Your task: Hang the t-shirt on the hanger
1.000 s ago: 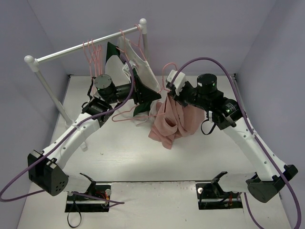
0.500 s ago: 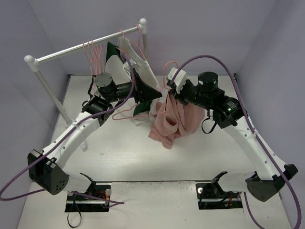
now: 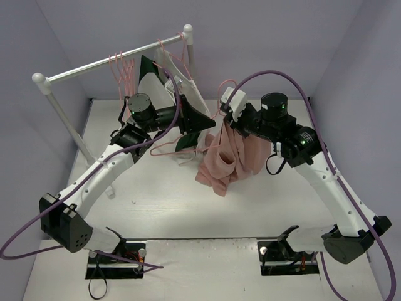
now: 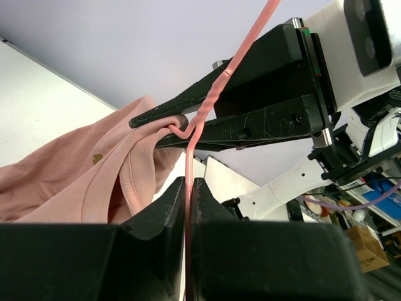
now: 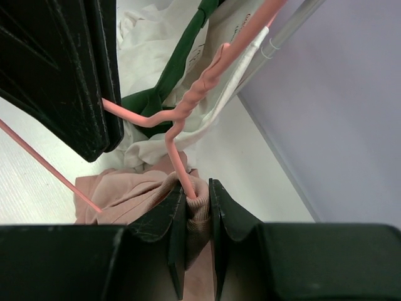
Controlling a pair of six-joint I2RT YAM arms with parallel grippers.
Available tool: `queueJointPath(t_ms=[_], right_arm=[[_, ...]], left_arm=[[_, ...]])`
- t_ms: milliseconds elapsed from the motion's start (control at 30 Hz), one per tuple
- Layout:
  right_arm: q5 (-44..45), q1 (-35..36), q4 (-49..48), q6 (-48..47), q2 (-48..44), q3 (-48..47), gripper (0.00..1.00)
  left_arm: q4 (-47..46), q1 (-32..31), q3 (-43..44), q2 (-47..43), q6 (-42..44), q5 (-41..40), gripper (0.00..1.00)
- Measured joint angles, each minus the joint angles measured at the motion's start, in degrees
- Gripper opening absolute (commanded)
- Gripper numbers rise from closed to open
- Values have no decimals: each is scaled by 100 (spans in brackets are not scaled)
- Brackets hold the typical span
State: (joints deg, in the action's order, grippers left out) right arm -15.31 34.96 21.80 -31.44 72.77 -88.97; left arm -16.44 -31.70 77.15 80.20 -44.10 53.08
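Observation:
My left gripper (image 3: 205, 120) is shut on the wire of a pink hanger (image 3: 164, 147) and holds it in the air; in the left wrist view the wire (image 4: 188, 163) runs up out of the closed jaws (image 4: 188, 188). My right gripper (image 3: 224, 125) is shut on the ribbed collar of the pink t-shirt (image 3: 229, 157), which hangs down to the table. In the right wrist view the hanger's twisted neck (image 5: 200, 94) bends down into the collar (image 5: 199, 210) pinched between my fingers (image 5: 198, 200). The two grippers are almost touching.
A white-and-metal rack pole (image 3: 106, 61) crosses the back left with several spare pink hangers (image 3: 122, 72). White and green garments (image 3: 175, 78) hang at its right end, and the pink t-shirt hangs below the grippers. Purple cables loop over both arms.

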Motion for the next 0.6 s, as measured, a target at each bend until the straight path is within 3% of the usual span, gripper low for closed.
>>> queueJointPath(t_ms=[67, 100, 267, 400, 600], right_arm=[[24, 0, -2, -11, -2, 7, 0], [26, 7, -12, -11, -2, 33, 0], [39, 113, -227, 13, -58, 352, 0], [123, 146, -469, 77, -196, 618, 0], [417, 146, -623, 116, -323, 789, 0]], left_arm=[[53, -2, 20, -2, 42, -22, 34], [125, -12, 72, -6, 112, -31, 40], [1876, -122, 852, -101, 1231, -735, 57], [3220, -151, 1503, -296, 2128, -1683, 63], [4381, -157, 1887, -742, 2843, -3072, 65]])
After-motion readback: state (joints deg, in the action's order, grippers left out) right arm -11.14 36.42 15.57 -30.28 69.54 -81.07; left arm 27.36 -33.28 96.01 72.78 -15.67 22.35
